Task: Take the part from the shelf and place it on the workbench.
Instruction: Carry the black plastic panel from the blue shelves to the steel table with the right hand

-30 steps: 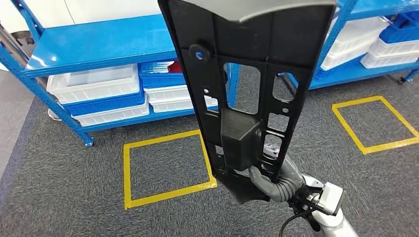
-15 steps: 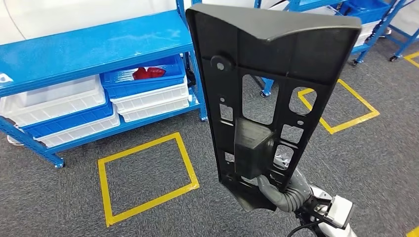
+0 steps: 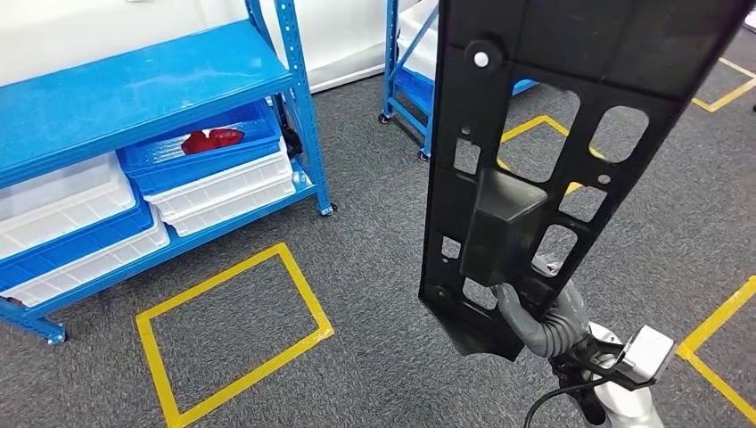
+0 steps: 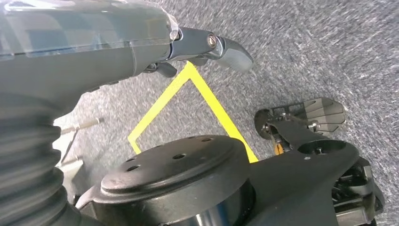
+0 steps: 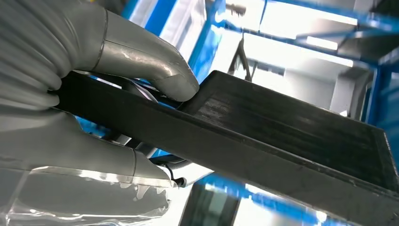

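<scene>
Black flat plastic panel part with cut-out holes (image 3: pixel 571 134), upright, rising above right hand (image 3: pixel 544 323), lower edge clamped between grey thumb and fingers; left hand (image 4: pixel 207 47) empty, fingers loosely extended.

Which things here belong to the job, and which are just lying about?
Job:
- part, black, held upright
- right hand, gripping its lower end
- shelf, blue

Lying about:
- white bins
- blue bin holding a red item
- yellow floor square
- left hand, holding nothing
</scene>
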Available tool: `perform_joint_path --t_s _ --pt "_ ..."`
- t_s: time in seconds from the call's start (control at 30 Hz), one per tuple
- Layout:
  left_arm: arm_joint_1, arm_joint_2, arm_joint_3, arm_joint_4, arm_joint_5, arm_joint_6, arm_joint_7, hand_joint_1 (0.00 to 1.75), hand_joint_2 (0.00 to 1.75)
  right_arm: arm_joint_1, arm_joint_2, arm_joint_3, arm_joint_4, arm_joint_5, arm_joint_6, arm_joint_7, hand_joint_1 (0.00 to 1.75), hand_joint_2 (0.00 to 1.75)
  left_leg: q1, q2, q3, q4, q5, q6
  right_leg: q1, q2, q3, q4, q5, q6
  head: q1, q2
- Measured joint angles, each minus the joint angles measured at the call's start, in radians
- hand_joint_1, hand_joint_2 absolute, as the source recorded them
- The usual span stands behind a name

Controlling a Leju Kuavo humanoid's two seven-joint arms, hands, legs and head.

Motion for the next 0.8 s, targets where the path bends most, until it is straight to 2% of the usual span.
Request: perform_joint_path --t_s 0.03,0.1,0.17,0.23,0.27,0.3,0.33,0.37,0.4,0.47,0.5,0.53,0.6,0.63,0.7,0.73,0.77,0.8 --pt "-0.001 0.001 0.0 0.0 0.0 -0.001 0.001 0.0 1.75 0.001 0.002 -0.008 0.0 0.0 -0.001 0.001 1.75 1.75 -0.002 0.008 0.001 0.001 -0.002 -0.006 0.003 -0.002 0.002 -0.009 -0.002 -0.009 0.0 0.0" --pt "-0.004 0.001 0.0 0.0 0.0 -0.001 0.004 0.0 1.75 0.005 0.005 -0.023 0.0 0.0 -0.001 0.003 1.75 1.75 -0.001 0.018 0.003 0.003 -0.006 -0.018 0.001 0.02 -0.002 -0.012 0.004 -0.022 0.0 0.0" --pt "-0.004 0.002 0.0 0.0 0.001 -0.003 0.006 0.0 1.75 0.005 0.005 -0.036 0.0 0.0 -0.001 0.006 1.75 1.75 0.002 -0.012 -0.011 0.039 -0.036 -0.03 -0.004 0.039 -0.005 -0.016 0.011 -0.034 0.0 0.0" --pt "-0.002 0.001 0.001 0.0 0.002 -0.007 0.007 0.0 1.75 0.004 0.005 -0.045 0.001 0.0 0.001 0.007 1.75 1.75 0.006 -0.058 -0.057 0.15 -0.103 -0.038 -0.004 0.057 -0.01 -0.016 0.016 -0.042 0.0 0.0" --pt "-0.002 0.001 0.001 0.0 0.003 -0.01 0.005 0.0 1.75 0.005 0.006 -0.048 0.002 0.0 0.003 0.007 1.75 1.75 0.006 -0.07 -0.086 0.217 -0.134 -0.039 -0.004 0.067 -0.012 -0.016 0.017 -0.044 0.0 0.0" --pt "-0.003 0.001 0.002 0.0 0.003 -0.013 0.003 0.0 1.75 0.008 0.006 -0.053 0.003 0.001 0.006 0.007 1.75 1.75 0.007 -0.075 -0.105 0.266 -0.149 -0.04 -0.003 0.078 -0.014 -0.015 0.018 -0.044 0.0 0.0" --pt "-0.004 0.001 0.002 0.0 0.003 -0.015 0.001 0.0 1.75 0.012 0.006 -0.058 0.004 0.001 0.009 0.008 1.75 1.75 0.007 -0.078 -0.11 0.282 -0.144 -0.039 -0.003 0.091 -0.014 -0.014 0.018 -0.044 0.0 0.0" --pt "-0.004 0.001 0.003 0.0 0.002 -0.018 -0.002 0.0 1.75 0.017 0.006 -0.064 0.004 0.003 0.011 0.008 1.75 1.75 0.007 -0.081 -0.098 0.261 -0.121 -0.036 -0.003 0.103 -0.013 -0.013 0.018 -0.044 0.0 0.0" --pt "-0.003 0.001 0.003 0.0 0.001 -0.02 -0.005 0.0 1.75 0.022 0.006 -0.07 0.004 0.004 0.014 0.008 1.75 1.75 0.007 -0.087 -0.072 0.206 -0.084 -0.032 -0.003 0.116 -0.012 -0.012 0.018 -0.044 0.0 0.0" --pt "0.0 0.001 0.003 0.0 0.0 -0.023 -0.01 0.0 1.75 0.029 0.006 -0.08 0.004 0.006 0.019 0.008 1.75 1.75 0.008 -0.126 -0.017 0.077 -0.024 -0.022 -0.003 0.142 -0.013 -0.011 0.02 -0.039 0.0 0.0" --pt "0.002 0.001 0.003 0.0 0.0 -0.024 -0.013 0.0 1.75 0.031 0.006 -0.085 0.003 0.006 0.022 0.008 1.75 1.75 0.008 -0.143 0.001 0.032 -0.013 -0.018 -0.004 0.153 -0.017 -0.01 0.023 -0.034 0.0 0.0" --pt "0.002 0.001 0.003 0.001 -0.001 -0.025 -0.015 0.0 1.75 0.033 0.006 -0.089 0.003 0.007 0.024 0.007 1.75 1.75 0.008 -0.155 0.008 0.01 -0.013 -0.015 -0.005 0.164 -0.023 -0.01 0.027 -0.027 0.0 0.0" --pt "-0.002 -0.001 0.003 0.001 -0.002 -0.026 -0.02 0.0 1.75 0.038 0.008 -0.097 0.002 0.01 0.027 0.007 1.75 1.75 0.009 -0.141 0.012 -0.005 -0.014 -0.008 -0.007 0.182 -0.032 -0.016 0.035 -0.012 0.0 0.0" --pt "-0.003 -0.002 0.003 0.001 -0.002 -0.026 -0.021 0.0 1.75 0.039 0.011 -0.101 0.001 0.012 0.028 0.008 1.75 1.75 0.011 -0.131 0.013 -0.012 -0.008 -0.002 -0.008 0.175 -0.036 -0.014 0.034 -0.008 0.0 0.0" --pt "-0.003 -0.005 0.003 0.001 -0.003 -0.026 -0.023 0.0 1.75 0.03 0.02 -0.109 0.0 0.016 0.031 0.012 1.75 1.75 0.016 -0.106 0.014 -0.027 0.004 0.01 -0.006 0.129 -0.063 0.039 -0.001 -0.005 0.0 0.0" --pt "-0.003 -0.005 0.003 0.001 -0.003 -0.026 -0.024 0.0 1.75 0.023 0.027 -0.111 0.001 0.017 0.032 0.014 1.75 1.75 0.015 -0.093 0.013 -0.03 0.007 0.013 -0.007 0.1 -0.089 0.097 -0.034 -0.004 0.0 0.0" --pt "-0.002 -0.005 0.004 0.001 -0.003 -0.026 -0.025 0.0 1.75 0.018 0.036 -0.113 0.003 0.016 0.035 0.017 1.75 1.75 0.014 -0.08 0.011 -0.029 0.007 0.014 -0.007 0.081 -0.121 0.166 -0.066 -0.001 0.0 0.0" --pt "-0.001 -0.005 0.004 0.001 -0.003 -0.025 -0.025 0.0 1.75 0.015 0.047 -0.115 0.005 0.015 0.038 0.018 1.75 1.75 0.013 -0.066 0.01 -0.029 0.007 0.014 -0.008 0.073 -0.146 0.223 -0.088 0.003 0.0 0.0"
